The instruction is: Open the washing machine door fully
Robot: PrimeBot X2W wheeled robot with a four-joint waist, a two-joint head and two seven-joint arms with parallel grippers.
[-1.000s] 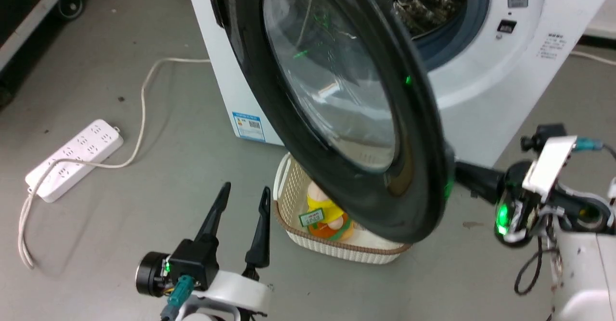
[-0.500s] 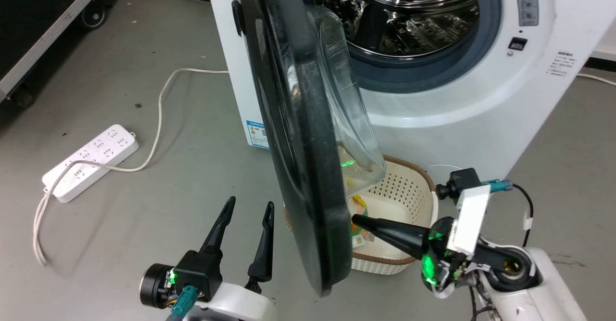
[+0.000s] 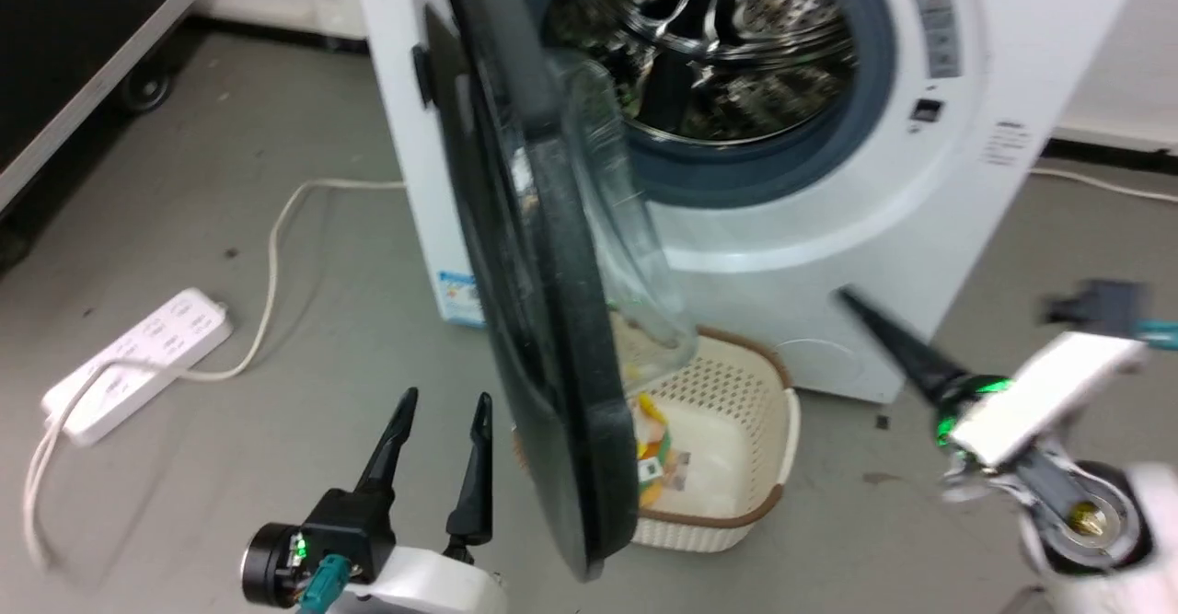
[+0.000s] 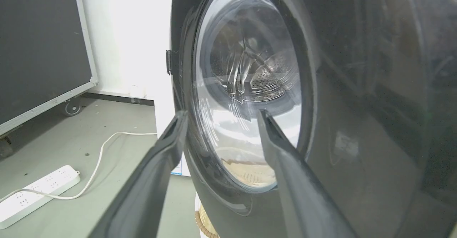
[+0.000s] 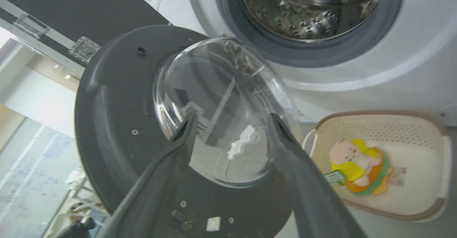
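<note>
The left gripper [image 3: 447, 397], lower left, and right gripper [image 5: 234, 117] gape empty; one washing machine door [image 3: 552, 347], one basket [image 3: 727, 529].

One washing machine [image 3: 920, 181] with one door [image 3: 543, 319]; before it, one basket [image 3: 787, 430] holding one plush toy [image 5: 357, 163]; beside it, one power strip [image 3: 138, 352].

The washing machine door [image 3: 543, 319] juts out edge-on from the left side of the washing machine [image 3: 828, 209] behind it. A basket [image 3: 787, 448] sits on the floor [image 3: 276, 467] before the machine, partly behind the door's lower edge (a toy [image 5: 357, 163] lies in it). A power strip [image 3: 138, 356] lies well left. The left gripper [image 3: 446, 396] is just left of the door, and the right gripper [image 3: 851, 304] is right of the basket.
</note>
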